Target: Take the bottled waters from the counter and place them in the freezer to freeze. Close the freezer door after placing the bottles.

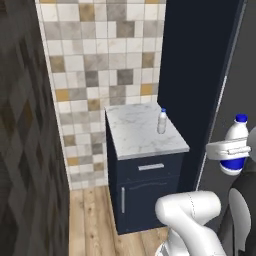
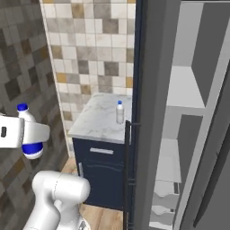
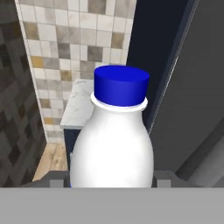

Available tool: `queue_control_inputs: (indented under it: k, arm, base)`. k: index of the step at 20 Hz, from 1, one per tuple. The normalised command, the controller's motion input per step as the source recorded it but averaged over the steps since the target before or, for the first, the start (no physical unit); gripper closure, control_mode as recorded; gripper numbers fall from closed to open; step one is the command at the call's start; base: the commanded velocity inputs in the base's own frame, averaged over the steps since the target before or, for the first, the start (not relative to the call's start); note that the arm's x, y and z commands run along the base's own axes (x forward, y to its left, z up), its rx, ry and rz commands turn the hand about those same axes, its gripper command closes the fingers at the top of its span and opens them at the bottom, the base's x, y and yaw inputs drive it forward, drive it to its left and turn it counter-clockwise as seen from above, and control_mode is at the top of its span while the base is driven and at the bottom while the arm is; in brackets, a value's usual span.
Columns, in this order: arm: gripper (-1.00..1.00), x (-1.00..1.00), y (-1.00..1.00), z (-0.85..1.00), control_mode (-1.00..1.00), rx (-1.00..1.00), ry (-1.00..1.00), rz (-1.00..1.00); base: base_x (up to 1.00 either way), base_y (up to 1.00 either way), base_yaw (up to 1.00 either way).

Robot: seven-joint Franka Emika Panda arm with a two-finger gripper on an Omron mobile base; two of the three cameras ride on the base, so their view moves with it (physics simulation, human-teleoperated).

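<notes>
Tiled kitchen corner, wood floor, navy cabinet tucked against the wall. Beside it, freezer (image 2: 197, 90) standing open, light grey shelves bare as far as visible, nothing stored yet; freezer door (image 2: 150, 112) swung out, edge-on between cabinet and shelves, black bar handle facing the base. Marble counter (image 1: 135, 135) carrying one plain whitish bottle (image 1: 162, 121), upright near the right edge, waiting its turn. Off the counter and held upright in the air, labelled bottle (image 1: 235, 145), gripper (image 1: 231, 149) clamped on its body, probably kept level for carrying toward a shelf.
</notes>
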Motion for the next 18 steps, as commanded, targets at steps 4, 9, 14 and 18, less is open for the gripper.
queue_control_inputs:
  k: [4,9,14,18]
  arm:
    - [1.0,0.0,0.0,0.0,1.0,0.0,0.0,0.0]
    - [1.0,0.0,0.0,0.0,1.0,0.0,0.0,0.0]
    - [1.0,0.0,0.0,0.0,1.0,0.0,0.0,0.0]
    - [1.0,0.0,0.0,0.0,1.0,0.0,0.0,0.0]
  base:
    - [-0.76,-0.03,0.0]
    - [-0.41,-0.27,0.0]
    - [-0.01,-0.63,0.02]
    - [-0.14,-0.98,0.05]
